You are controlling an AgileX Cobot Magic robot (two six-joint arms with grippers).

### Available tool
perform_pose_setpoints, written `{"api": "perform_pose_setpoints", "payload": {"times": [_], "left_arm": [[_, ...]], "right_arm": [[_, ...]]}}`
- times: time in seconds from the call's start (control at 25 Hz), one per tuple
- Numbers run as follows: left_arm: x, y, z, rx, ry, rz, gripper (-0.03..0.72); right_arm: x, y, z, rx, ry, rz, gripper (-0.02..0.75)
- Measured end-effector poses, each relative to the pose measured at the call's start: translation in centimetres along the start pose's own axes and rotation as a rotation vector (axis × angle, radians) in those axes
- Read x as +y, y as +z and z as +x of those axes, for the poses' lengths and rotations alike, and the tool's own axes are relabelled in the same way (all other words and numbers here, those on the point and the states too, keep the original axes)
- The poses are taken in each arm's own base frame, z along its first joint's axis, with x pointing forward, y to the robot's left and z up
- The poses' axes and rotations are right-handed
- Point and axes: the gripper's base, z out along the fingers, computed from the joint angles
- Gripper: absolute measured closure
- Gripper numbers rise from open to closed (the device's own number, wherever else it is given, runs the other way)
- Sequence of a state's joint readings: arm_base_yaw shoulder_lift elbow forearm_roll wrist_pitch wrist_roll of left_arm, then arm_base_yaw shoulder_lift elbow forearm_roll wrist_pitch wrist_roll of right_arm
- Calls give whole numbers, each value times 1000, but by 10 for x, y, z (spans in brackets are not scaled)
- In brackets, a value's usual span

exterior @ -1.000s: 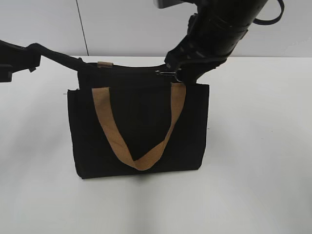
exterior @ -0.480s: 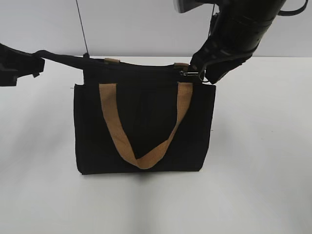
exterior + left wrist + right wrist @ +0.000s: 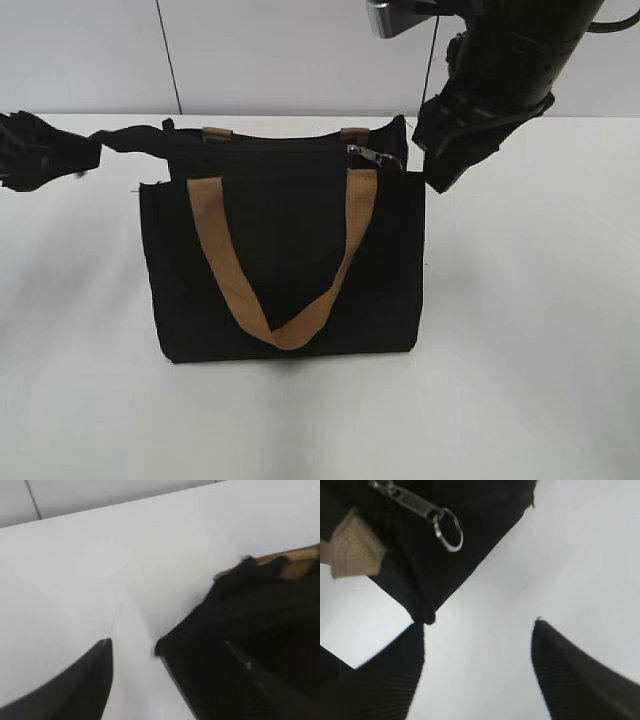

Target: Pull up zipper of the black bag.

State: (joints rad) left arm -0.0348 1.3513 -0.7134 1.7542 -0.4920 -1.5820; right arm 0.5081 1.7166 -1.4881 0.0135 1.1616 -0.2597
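Note:
The black bag (image 3: 290,260) stands upright on the white table, with a tan handle (image 3: 280,335) hanging down its front. The zipper's silver pull tab (image 3: 372,155) lies near the right end of the top edge. In the right wrist view the tab and its ring (image 3: 447,530) hang free on the bag's corner (image 3: 485,510). My right gripper (image 3: 440,165) is open and empty (image 3: 479,622), just right of that corner. My left gripper (image 3: 85,152) is at the bag's left end tab. Its fingers (image 3: 131,644) are apart, and the black fabric (image 3: 260,610) lies against the right finger.
The white table (image 3: 530,330) runs to a pale wall at the back. The right arm's thick black body (image 3: 500,70) hangs over the bag's upper right. A second tan handle (image 3: 218,133) shows behind the top edge.
My right gripper drew the pull tab to the right, then let it go and moved off right. The bag slid right, then back left. The end tab at my left gripper went slack.

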Motion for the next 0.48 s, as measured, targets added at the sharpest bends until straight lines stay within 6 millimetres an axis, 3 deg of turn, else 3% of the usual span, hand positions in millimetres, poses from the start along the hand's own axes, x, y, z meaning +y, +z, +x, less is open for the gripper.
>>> {"api": "perform_pose_setpoints", "payload": {"times": [0.08, 0.24, 0.48], "left_arm": [[4, 0, 0, -1, -32, -42, 165], [8, 3, -1, -3, -25, -159, 169], [-26, 16, -7, -9, 82, -210, 174]], "right_arm": [[1, -8, -1, -42, -10, 4, 137], [2, -30, 3, -116, -18, 21, 126], [5, -56, 16, -182, -10, 43, 129]]}}
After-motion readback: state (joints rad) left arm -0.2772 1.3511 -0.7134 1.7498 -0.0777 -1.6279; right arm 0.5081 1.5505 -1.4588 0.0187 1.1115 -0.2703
